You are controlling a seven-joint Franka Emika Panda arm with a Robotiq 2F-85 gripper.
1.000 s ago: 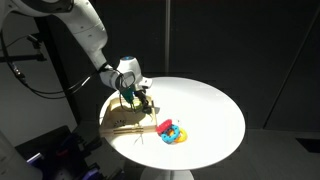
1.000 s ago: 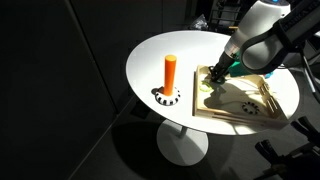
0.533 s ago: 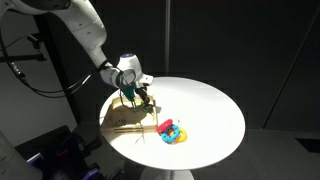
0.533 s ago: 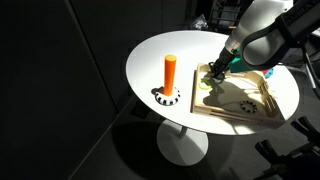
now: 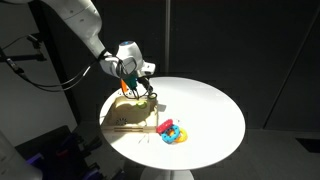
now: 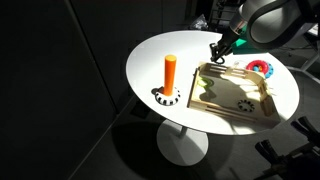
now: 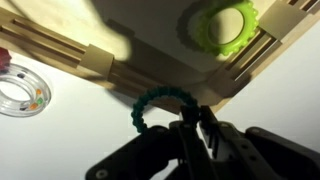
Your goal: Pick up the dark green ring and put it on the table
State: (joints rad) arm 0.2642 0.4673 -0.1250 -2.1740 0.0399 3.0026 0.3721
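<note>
The dark green ring point(image 7: 158, 103) is a thin beaded loop pinched at its right side between my gripper's fingertips point(image 7: 196, 122). It hangs in the air above a corner of the tan wooden board point(image 7: 150, 55), over the white table point(image 7: 70, 130). In both exterior views my gripper point(image 5: 142, 87) point(image 6: 217, 49) is raised above the board's point(image 5: 122, 116) point(image 6: 236, 97) far end on the round white table point(image 5: 212, 108) point(image 6: 160, 50). The ring shows as a small dark loop there.
A light green ring point(image 7: 222, 26) lies in the board. A clear ring with coloured beads point(image 7: 22, 90) lies on the table beside the board. A red, blue and yellow cluster point(image 5: 172, 131) point(image 6: 260, 67) and an orange cylinder on a base point(image 6: 170, 74) stand on the table.
My gripper has risen from the board with the dark green ring in it and moved towards the board's far end. The board has also shifted and turned a little.
</note>
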